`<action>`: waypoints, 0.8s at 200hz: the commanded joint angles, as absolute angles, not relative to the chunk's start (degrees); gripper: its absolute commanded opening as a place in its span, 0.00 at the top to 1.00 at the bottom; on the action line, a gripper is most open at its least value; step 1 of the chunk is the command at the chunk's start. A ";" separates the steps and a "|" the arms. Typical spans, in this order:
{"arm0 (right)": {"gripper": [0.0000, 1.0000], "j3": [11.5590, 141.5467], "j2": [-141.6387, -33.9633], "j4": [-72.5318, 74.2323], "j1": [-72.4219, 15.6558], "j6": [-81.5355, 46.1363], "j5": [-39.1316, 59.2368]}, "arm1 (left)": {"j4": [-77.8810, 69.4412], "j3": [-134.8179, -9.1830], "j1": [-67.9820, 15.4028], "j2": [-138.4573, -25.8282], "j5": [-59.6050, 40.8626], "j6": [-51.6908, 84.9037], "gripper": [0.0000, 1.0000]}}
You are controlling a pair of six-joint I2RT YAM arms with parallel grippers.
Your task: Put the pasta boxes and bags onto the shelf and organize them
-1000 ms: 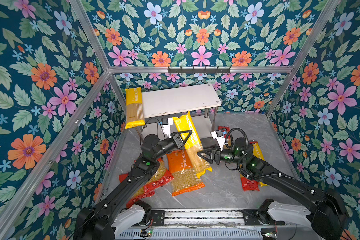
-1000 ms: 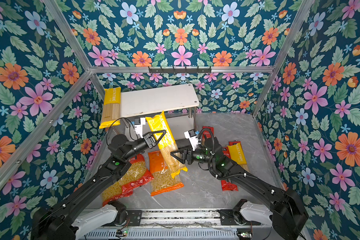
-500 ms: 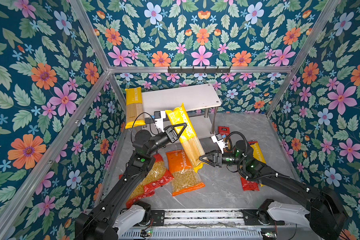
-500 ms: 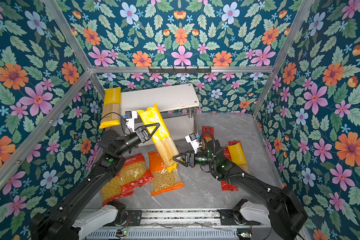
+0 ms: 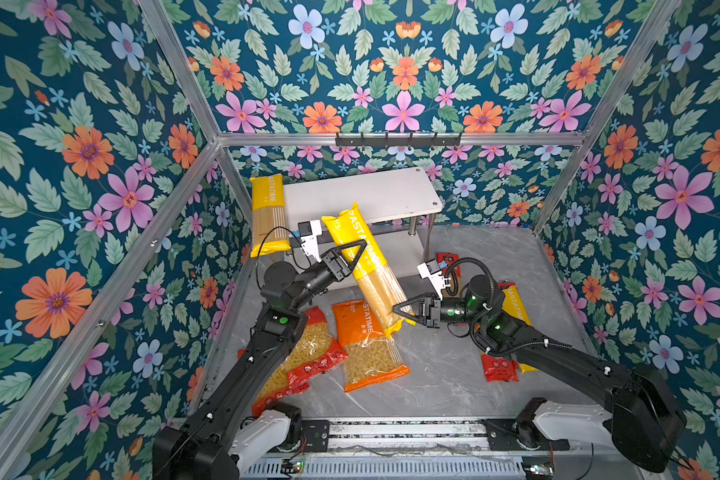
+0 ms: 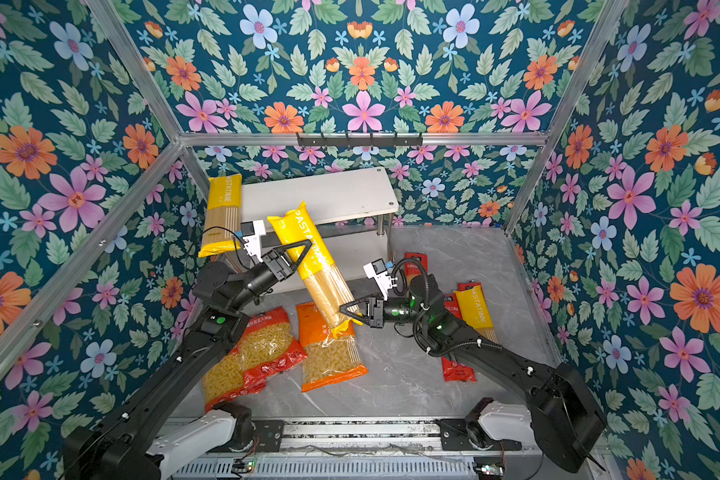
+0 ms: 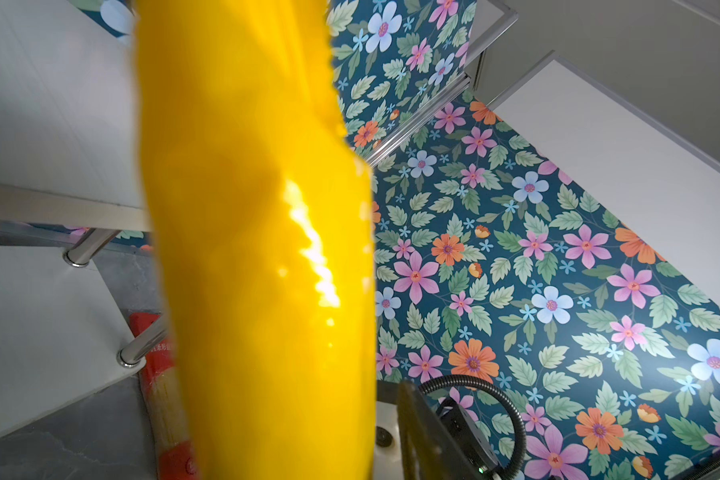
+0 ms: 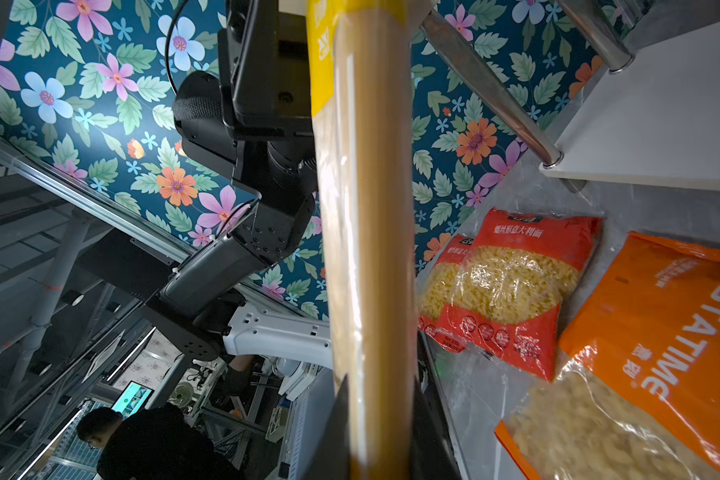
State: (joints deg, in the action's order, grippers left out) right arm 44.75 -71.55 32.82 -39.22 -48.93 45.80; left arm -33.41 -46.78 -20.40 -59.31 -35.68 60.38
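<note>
Yellow spaghetti pack (image 5: 381,286) airborne, tilted, top end by shelf (image 5: 362,193) front edge. Right claw (image 5: 400,311) clamped on lower end (likely steadying long pack for placing). Left claw (image 5: 356,257) straddles upper part; gripping or loosened, cannot tell.

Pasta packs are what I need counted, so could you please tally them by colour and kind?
Yellow spaghetti packs: 3
Red spaghetti packs, partly covered: 3
Red curly pasta bags: 2
Orange curly pasta bag: 1
Total: 9
</note>
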 commanded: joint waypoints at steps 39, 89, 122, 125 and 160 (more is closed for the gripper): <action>1.00 63.11 -78.98 29.22 -38.94 -55.01 37.08 | -39.52 -33.40 -22.41 -49.52 -28.69 59.15 0.34; 1.00 88.49 -92.02 7.66 -39.36 -59.25 31.03 | -18.51 -26.52 -31.01 -37.59 -10.55 47.41 0.35; 1.00 104.06 -103.21 0.69 -41.98 -62.73 29.70 | -12.49 -21.87 -36.58 -35.46 -0.01 46.79 0.36; 1.00 105.38 -103.97 -0.03 -42.19 -62.75 29.27 | -12.33 -21.36 -36.95 -35.43 0.68 46.95 0.36; 0.99 115.46 -111.94 -5.46 -44.15 -64.67 25.23 | -13.86 -17.61 -39.62 -35.51 3.32 49.96 0.37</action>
State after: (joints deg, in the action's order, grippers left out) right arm 110.72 -108.88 -6.61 -43.40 -63.42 28.69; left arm -13.54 -18.72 -38.61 -35.59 -1.50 49.17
